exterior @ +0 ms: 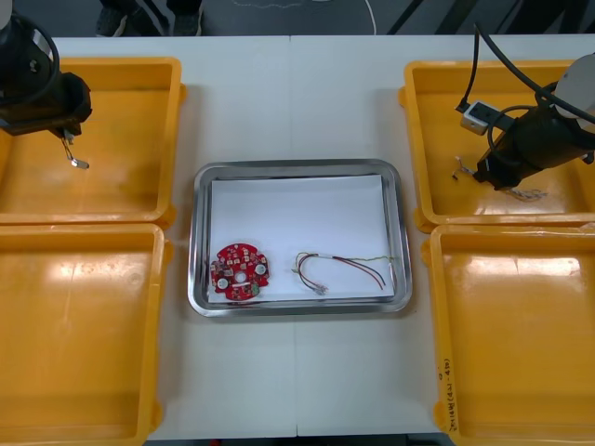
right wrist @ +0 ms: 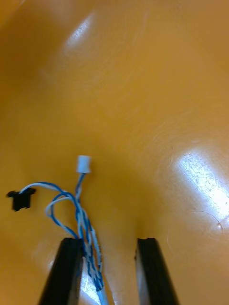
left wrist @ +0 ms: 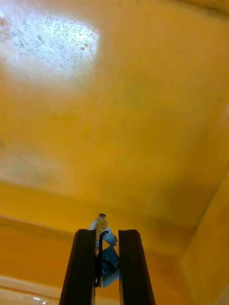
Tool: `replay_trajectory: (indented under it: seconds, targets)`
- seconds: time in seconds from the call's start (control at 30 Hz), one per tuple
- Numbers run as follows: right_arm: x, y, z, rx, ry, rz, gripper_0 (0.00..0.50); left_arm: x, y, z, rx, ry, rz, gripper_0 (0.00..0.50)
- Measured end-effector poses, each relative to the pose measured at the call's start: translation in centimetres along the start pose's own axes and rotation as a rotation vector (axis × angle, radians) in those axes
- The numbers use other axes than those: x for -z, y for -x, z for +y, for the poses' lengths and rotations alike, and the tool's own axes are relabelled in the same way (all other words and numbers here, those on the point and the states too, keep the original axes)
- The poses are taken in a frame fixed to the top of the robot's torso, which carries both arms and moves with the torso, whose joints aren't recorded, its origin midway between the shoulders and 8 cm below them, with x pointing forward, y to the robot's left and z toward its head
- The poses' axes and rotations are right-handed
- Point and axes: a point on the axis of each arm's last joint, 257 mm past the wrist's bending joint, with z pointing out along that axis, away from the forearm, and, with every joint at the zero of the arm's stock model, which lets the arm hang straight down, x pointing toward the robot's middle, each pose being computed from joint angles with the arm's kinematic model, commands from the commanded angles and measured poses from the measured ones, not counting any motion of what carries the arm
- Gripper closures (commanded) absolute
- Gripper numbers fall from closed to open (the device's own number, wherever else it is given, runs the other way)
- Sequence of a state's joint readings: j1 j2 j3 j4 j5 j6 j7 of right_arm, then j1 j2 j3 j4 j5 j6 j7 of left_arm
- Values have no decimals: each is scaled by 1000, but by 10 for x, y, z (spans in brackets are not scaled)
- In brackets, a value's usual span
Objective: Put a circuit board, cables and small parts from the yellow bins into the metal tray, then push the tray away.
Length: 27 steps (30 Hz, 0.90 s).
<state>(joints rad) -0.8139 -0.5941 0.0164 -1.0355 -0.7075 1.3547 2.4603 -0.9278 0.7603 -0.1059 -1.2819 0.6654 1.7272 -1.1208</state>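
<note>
left gripper [left wrist: 107, 234]: closed on a small metal part, fingers [left wrist: 80, 267] apart only by its width; over the far left bin, near that bin's middle in the front view.
small metal part [left wrist: 108, 259]: pinched between the two black fingers, pale tip poking out just past the fingertips; in the front view seen as a thin silvery bit under the gripper, against the bin floor.
far left bin [exterior: 139, 65]: yellow, at the table's left far side, floor bare around the gripper.
right gripper [right wrist: 109, 242]: fingers spread apart, gripping nothing; low over the floor of the far right bin, pointing toward that bin's inner side in the front view.
blue and white cable [right wrist: 78, 214]: twisted, lying on the bin floor, running in between the fingers close against one finger's inner face; loops out past the fingertips and ends in a white connector and a black connector.
far right bin [exterior: 426, 167]: yellow, at the table's right far side.
metal tray [exterior: 200, 232]: between the bins at the middle of the table, shiny rim, white inside.
circuit board [exterior: 240, 271]: round, red, flat in the tray's near left part.
red and yellow cable [exterior: 339, 268]: in the tray to the right of the board, apart from it, reaching toward the tray's right wall.
near left bin [exterior: 93, 353]: yellow, beside the tray's left.
near right bin [exterior: 521, 353]: yellow, beside the tray's right.
table [exterior: 297, 93]: light, under everything.
</note>
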Motion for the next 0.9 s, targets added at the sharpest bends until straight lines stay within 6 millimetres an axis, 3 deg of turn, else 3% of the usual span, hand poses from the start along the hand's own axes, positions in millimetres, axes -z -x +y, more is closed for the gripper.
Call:
replay_trajectory:
  seconds: [0.17,0.57,0.9]
  targets:
    - [1,1,0,1,-1,-1,2,18,-1,0,2,-17,2,500]
    - [19,9,6,4,62,1,0,70,4,-4,7,-89,-40,500]
    - [38,-8,-8,10,66,14,0,81,11,-10,0,-99,-63,486]
